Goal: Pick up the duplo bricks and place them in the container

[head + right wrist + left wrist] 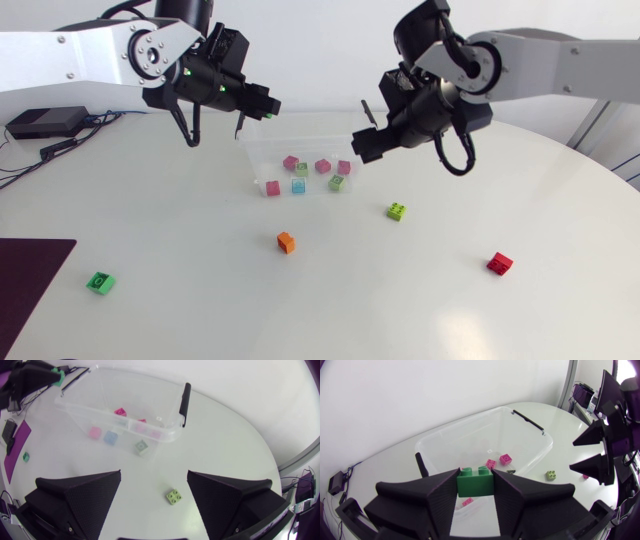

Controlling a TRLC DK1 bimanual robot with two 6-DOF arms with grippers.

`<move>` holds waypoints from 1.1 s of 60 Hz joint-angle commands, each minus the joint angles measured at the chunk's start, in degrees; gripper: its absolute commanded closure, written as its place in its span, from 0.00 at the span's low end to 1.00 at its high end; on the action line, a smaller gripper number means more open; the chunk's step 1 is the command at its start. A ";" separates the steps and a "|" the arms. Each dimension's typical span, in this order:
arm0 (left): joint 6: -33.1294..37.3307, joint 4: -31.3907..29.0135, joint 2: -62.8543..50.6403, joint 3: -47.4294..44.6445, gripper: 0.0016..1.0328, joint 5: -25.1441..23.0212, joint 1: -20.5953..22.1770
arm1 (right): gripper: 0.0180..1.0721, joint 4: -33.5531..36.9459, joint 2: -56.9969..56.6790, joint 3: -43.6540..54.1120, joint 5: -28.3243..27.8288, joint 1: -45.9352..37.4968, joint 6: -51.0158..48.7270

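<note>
Pink and pastel bricks (323, 166) already in clear plastic container (262, 150). Left hand (475, 491) grips green duplo brick (475, 480) over it; right hand (154, 474) wide, empty. Loose on bench (200, 310): lime brick (397, 211), orange brick (286, 241), red brick (499, 263), second green brick (100, 283).

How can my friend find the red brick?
Find the big clear container. Go toward the robot's right and nearer the head camera, past the lime-green brick. The red brick sits alone there, the only red one.

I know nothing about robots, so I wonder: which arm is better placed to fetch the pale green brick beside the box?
Probably the right. The right gripper hangs open near the pale green brick; the left gripper is shut on a green brick near the container.
</note>
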State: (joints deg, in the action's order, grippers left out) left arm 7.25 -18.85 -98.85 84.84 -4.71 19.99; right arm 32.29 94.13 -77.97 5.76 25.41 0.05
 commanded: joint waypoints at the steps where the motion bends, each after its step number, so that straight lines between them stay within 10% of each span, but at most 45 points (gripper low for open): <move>1: -1.71 1.01 -3.46 3.67 0.74 -0.83 -0.39 | 0.09 -1.62 -3.07 5.11 -0.31 -0.54 -1.64; 7: -1.88 1.63 -6.80 6.66 0.72 -0.83 0.05 | 0.09 -4.17 -4.74 11.62 -3.21 -2.21 -5.59; 16: -1.71 2.50 -10.22 9.82 0.23 -0.83 -0.12 | 0.09 -6.37 -2.28 14.87 -7.61 -6.69 -13.33; 23: -0.57 3.38 -10.49 10.08 0.10 -0.83 -0.04 | 0.09 -6.54 1.32 14.17 -10.94 -10.12 -16.93; 66: 21.93 -13.32 14.12 -17.25 0.07 -4.96 2.42 | 0.09 -2.32 22.06 0.98 -14.72 -15.30 -35.12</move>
State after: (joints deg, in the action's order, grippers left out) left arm 25.74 -31.27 -86.08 71.18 -8.99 21.89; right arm 28.08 113.69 -74.11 -7.95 10.90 -32.53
